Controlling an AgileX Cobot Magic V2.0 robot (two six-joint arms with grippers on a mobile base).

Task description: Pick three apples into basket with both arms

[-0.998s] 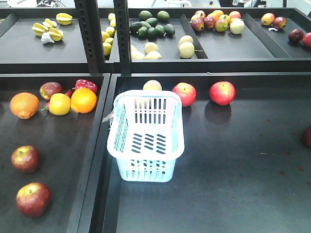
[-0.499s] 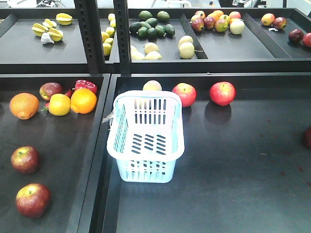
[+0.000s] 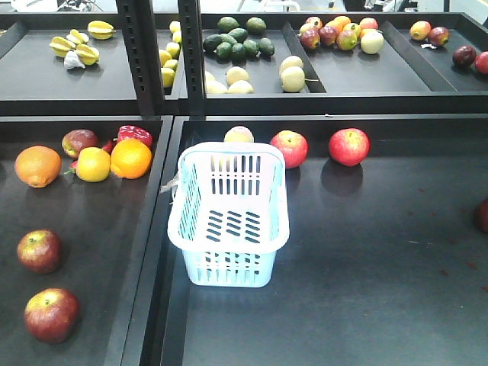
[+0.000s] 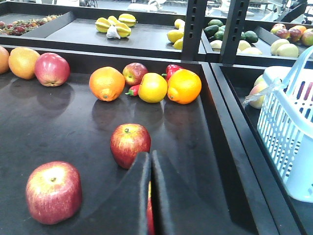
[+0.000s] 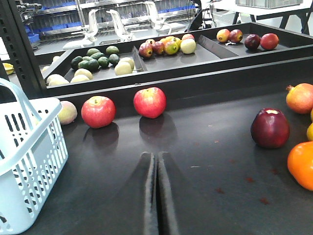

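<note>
Front view shows neither arm, so we read both grippers from the wrist cameras

Left gripper (image 4: 150, 155): the two black fingers lie pressed together with only a hairline slit between them, nothing held. Right gripper (image 5: 157, 156): the same, narrowed to a slit and empty

Basket (image 3: 228, 149) stands upright at the left edge of the right tray; no fruit in it, slotted bottom bare

Left tray: streaked apple (image 4: 130, 144) sits just off the left fingertips at 11 o'clock. It looks very close, but we cannot tell whether it touches. Second streaked apple (image 4: 53, 192) lies at 8 o'clock, apart from the fingers. The basket is at 3 o'clock of this gripper, across the tray wall

Right tray: bright red apple (image 5: 149, 102) at 12 o'clock of the right gripper, second bright red apple (image 5: 98, 111) at 11 o'clock, both well apart from the fingers and near the back wall. Dark red apple (image 5: 270, 128) at 2 o'clock. Basket at 9 o'clock

Handling, our judgement: the apples look firm and fairly heavy for their size. The skin is smooth and glossy, so likely slippery. They are round and would roll if one finger nudged them first. We would take each across its widest girth, a finger on either side, stem dimple up. The jaws must open wide before any approach. Squeeze modestly, since flesh may bruise
</note>
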